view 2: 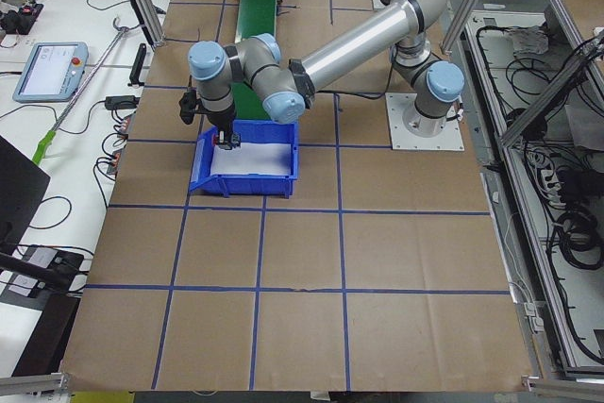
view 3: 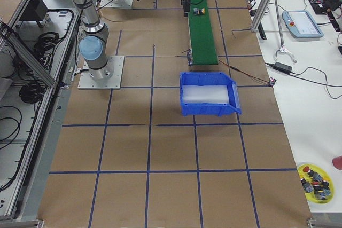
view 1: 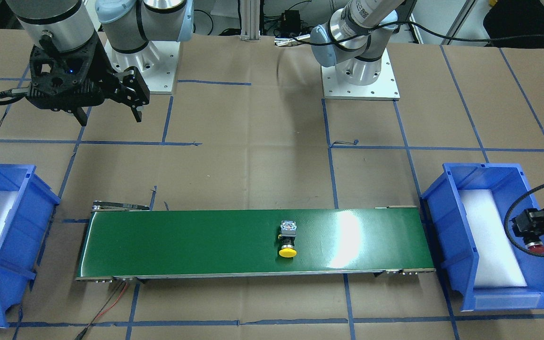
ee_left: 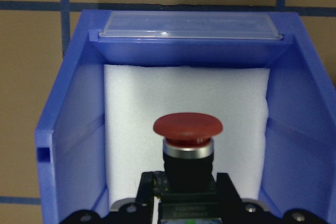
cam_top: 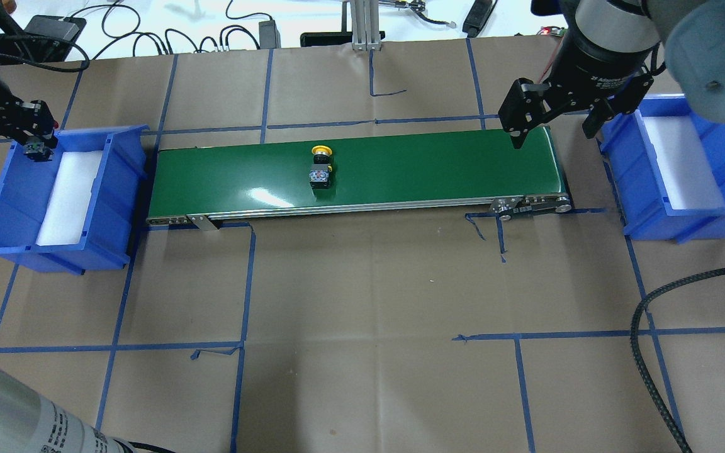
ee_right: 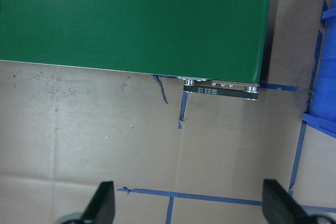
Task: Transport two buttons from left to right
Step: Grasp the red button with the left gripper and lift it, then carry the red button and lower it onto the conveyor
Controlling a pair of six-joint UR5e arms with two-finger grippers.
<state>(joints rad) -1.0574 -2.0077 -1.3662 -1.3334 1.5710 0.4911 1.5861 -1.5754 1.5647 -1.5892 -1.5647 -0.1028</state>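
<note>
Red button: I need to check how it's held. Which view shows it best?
Left wrist-mounted: the red button fills the centre, cap and body clear, gripped between the jaws. Front-facing and overhead show it small; exterior left, a speck; the others, nothing.

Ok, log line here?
left jaws: shut on red button, above left bin | right jaws: open, empty, near belt end | yellow button: mid-belt

Bright, even overhead light; white glare patches on green belt (view 1: 206, 243); shadows soft; focus mostly sharp.
</note>
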